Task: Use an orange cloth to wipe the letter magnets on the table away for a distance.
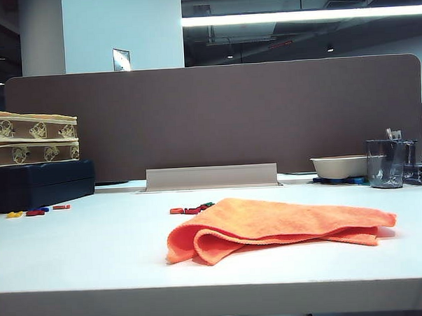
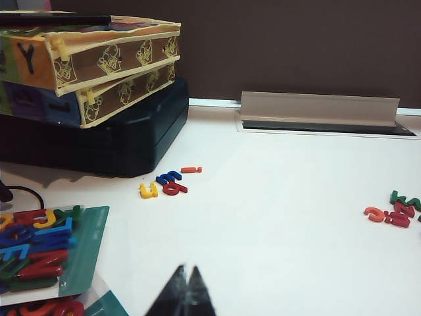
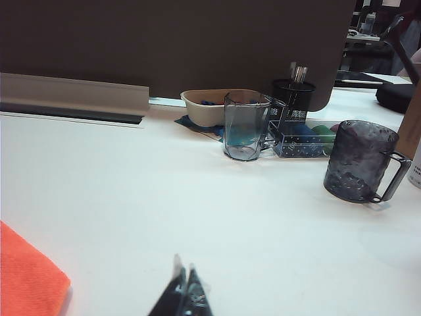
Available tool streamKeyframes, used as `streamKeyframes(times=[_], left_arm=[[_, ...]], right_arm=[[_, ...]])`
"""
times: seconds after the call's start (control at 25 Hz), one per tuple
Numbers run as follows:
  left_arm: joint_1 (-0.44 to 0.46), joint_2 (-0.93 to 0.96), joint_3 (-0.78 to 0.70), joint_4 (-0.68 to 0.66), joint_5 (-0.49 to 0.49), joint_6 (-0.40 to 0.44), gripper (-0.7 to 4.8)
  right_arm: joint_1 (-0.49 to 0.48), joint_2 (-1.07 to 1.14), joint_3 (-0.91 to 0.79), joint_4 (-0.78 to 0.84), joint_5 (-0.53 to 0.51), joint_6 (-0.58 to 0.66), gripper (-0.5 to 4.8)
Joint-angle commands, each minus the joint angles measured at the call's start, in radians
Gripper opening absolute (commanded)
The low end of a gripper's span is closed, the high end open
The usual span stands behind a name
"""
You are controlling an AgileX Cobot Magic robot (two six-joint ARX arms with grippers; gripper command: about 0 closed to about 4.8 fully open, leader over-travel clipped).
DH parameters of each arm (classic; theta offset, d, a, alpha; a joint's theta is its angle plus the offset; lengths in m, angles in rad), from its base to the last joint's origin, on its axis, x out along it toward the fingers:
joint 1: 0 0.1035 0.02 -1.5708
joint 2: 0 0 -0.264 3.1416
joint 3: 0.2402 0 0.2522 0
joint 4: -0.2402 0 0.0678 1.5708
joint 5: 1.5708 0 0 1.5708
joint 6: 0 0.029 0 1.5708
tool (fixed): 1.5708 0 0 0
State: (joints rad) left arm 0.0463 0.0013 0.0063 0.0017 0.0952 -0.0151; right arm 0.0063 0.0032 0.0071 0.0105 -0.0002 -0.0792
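On the white table (image 1: 96, 254), a few letter magnets (image 1: 37, 211) lie at nine o'clock beside a dark case (image 1: 40, 185); a second cluster (image 1: 192, 210) sits just behind the folded orange cloth (image 1: 270, 229) near centre. The left gripper (image 2: 186, 280) hovers high, fingertips together, empty. At three o'clock, the right gripper (image 3: 183, 280) hovers likewise pinched together, short of a grey mug (image 3: 360, 161).

- My left gripper (image 2: 186, 289), dark tips pressed together, hangs well above the smooth white bench (image 2: 276, 217).
- Small plastic letter magnets (image 2: 164, 183) lie beside a dark case (image 2: 125, 141) carrying two stacked patterned boxes (image 2: 99, 66).
- More red and green letters (image 2: 395, 212) lie well apart, near the view's edge.
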Motion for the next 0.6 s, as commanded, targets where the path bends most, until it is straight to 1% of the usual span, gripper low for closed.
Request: streamKeyframes(times=[0.04,0.24,0.32,0.36,0.4,0.6], left_arm=[[0.0,0.0,0.001,0.006,0.007,0.007,-0.06],[0.0,0.0,0.002,0.007,0.008,0.006,-0.06],[0.0,0.0,0.005,0.04,0.042,0.003,-0.06],[0.0,0.0,0.012,0.085,0.066,0.003,-0.06],[-0.001,0.0,0.028,0.109,0.065,0.004,-0.06],[-0.001,0.001,0.083,0.112,0.076,0.008,-0.06]], right_arm=[[0.0,-0.003,-0.008,0.016,0.001,0.001,-0.05],[0.0,-0.003,-0.008,0.016,0.001,0.001,-0.05],[0.0,-0.003,-0.008,0.016,0.001,0.001,-0.05],[0.0,-0.003,-0.008,0.016,0.001,0.001,-0.05],[0.0,-0.003,-0.008,0.016,0.001,0.001,-0.05],[0.0,-0.003,-0.008,0.016,0.001,0.001,-0.05]])
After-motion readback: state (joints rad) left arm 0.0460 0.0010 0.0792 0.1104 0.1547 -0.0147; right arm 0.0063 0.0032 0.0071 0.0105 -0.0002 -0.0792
